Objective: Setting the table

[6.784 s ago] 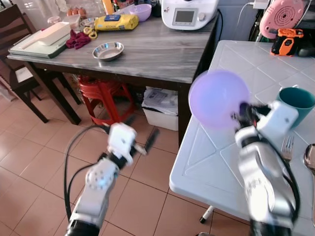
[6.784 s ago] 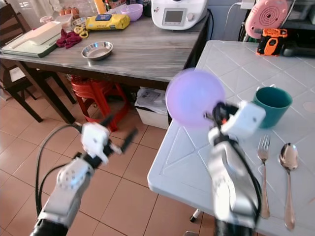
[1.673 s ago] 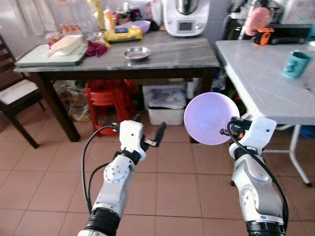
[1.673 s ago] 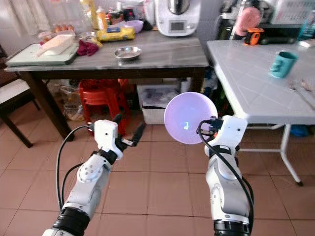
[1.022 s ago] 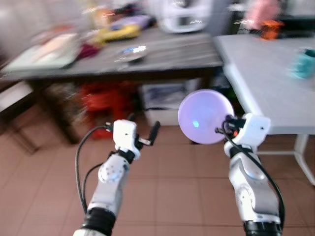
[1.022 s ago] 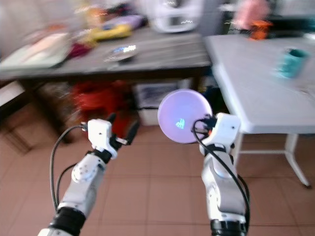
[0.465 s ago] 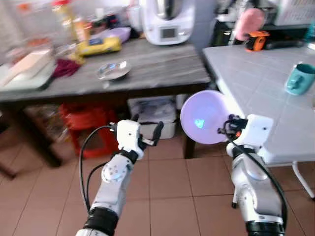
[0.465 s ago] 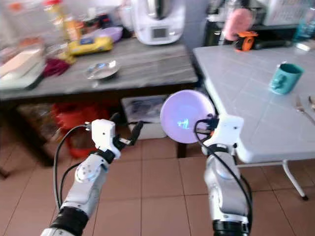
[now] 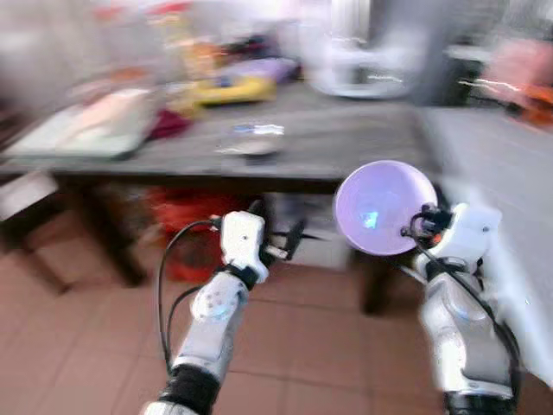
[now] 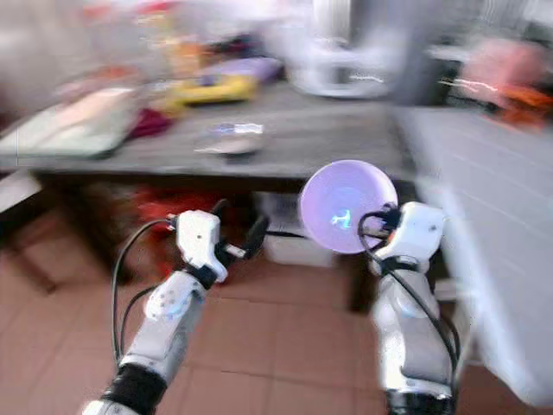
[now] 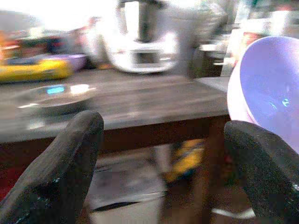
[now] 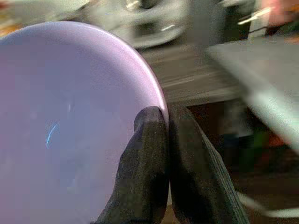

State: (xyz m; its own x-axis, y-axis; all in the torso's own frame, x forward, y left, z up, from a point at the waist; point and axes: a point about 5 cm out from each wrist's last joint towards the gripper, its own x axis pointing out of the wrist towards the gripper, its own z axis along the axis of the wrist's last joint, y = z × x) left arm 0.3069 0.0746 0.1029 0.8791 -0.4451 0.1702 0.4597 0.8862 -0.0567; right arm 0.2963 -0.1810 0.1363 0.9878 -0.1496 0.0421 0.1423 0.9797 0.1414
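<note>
My right gripper (image 12: 164, 122) is shut on the rim of a lilac bowl (image 9: 384, 207), held up on edge at chest height with its hollow facing me. The bowl (image 12: 70, 121) also shows up close in the right wrist view, and as bowl (image 11: 268, 88) in the left wrist view. My left gripper (image 9: 276, 220) stands open and empty to the left of the bowl, over the floor. The white tiled table (image 9: 510, 164) is at the right, just beyond the bowl. All views are blurred by motion.
A dark wooden table (image 9: 346, 143) stands ahead, bearing a steel dish (image 9: 251, 147), a yellow packet (image 9: 229, 89) and a white appliance (image 9: 363, 60). A red stool (image 9: 186, 229) and a white box (image 9: 324, 242) sit beneath it. Tiled floor (image 9: 78, 346) lies at the left.
The whole picture has shifted and blurred, so the camera has moved. The right gripper still holds the bowl in the same pose and the left stays open.
</note>
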